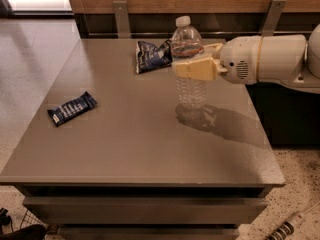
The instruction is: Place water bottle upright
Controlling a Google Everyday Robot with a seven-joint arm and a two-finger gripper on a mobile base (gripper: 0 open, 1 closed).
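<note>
Water bottle (191,91) held upright, white cap on top, near right edge of tabletop (125,144), toward rear corner. Gripper (190,59) extended in from right edge, fingers clamped across bottle's middle. Base at or just above surface; contact cannot be told. Uprighting judged done. Left: base to be seated, grip to be released. Blue snack bag (152,56) by rear edge, snack bar (72,108) near left edge.

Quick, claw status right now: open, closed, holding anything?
Claw: closed on the water bottle, gripping it around the middle; the bottle is upright.
</note>
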